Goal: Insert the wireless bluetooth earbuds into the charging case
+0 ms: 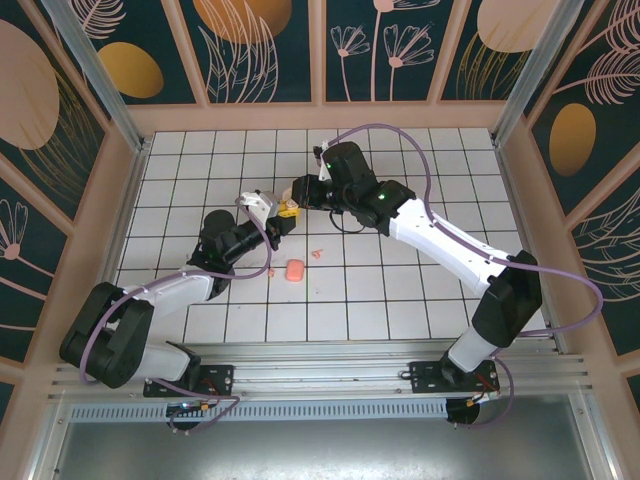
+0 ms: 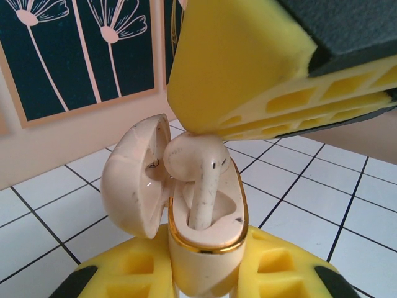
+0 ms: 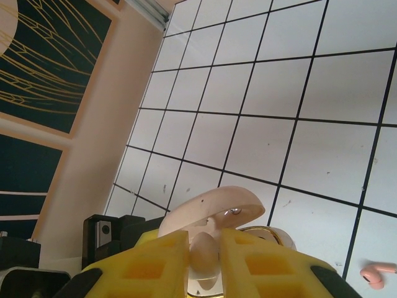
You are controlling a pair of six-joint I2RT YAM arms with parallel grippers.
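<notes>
White-tiled table: open case is clamped in left gripper; earbud is pinched by right gripper, stem seated in case just below it.

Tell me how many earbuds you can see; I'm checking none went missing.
2 for certain: a cream earbud in the right pincer, stem in the open case; a pink earbud lying on the tiles. A pink speck by the left arm may be a third.
</notes>
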